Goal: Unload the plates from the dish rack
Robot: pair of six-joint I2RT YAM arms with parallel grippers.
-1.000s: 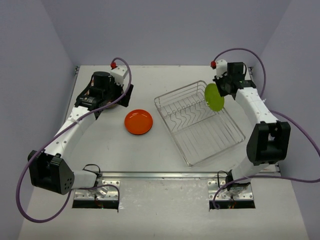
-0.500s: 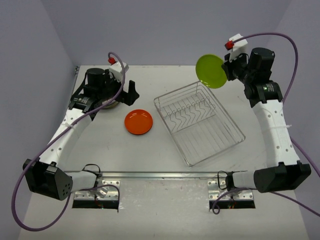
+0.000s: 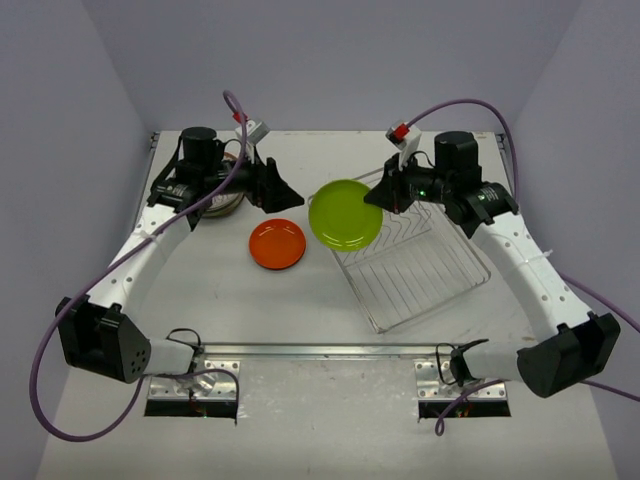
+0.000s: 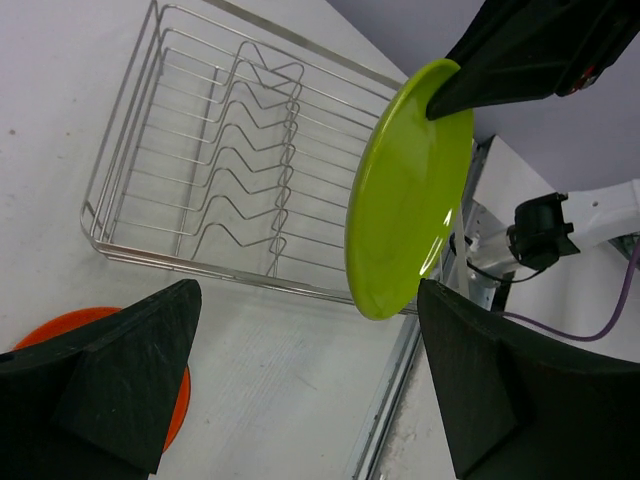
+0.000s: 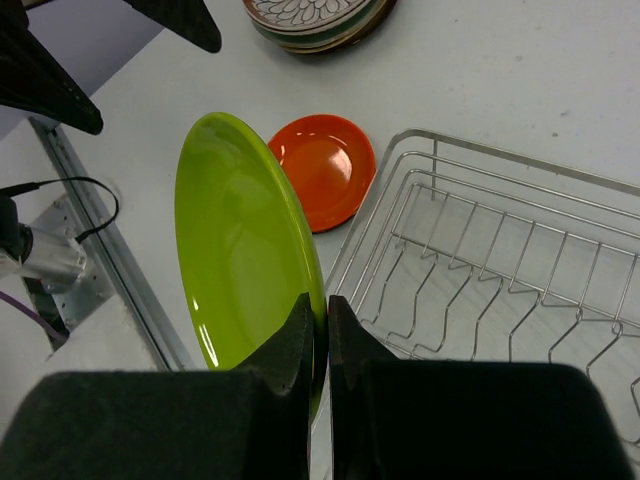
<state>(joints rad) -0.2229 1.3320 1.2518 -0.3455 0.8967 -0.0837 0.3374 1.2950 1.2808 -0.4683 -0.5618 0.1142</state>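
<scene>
Now, from above, we hold the lime plate (image 3: 345, 215), its rim pinched in the right tool (image 3: 380, 197), over the dish rack's (image 3: 430, 275) left edge; no plates show in the rack. From the left wrist, the left tool (image 4: 308, 300) gapes wide, empty. From the right wrist, the glossy plate hangs on edge; next, we judge, it needs laying flat left of the rack.

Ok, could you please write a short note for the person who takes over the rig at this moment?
The right fingers are shut on the rim of the round lime green plate, held tilted in the air near the silver wire dish rack.
The left fingers are open and empty, facing that plate.
Done: the rack is empty. A round orange plate lies on the white table, and a stack of patterned plates stands far left.
Left: set the green plate down, perhaps through the left fingers.
</scene>
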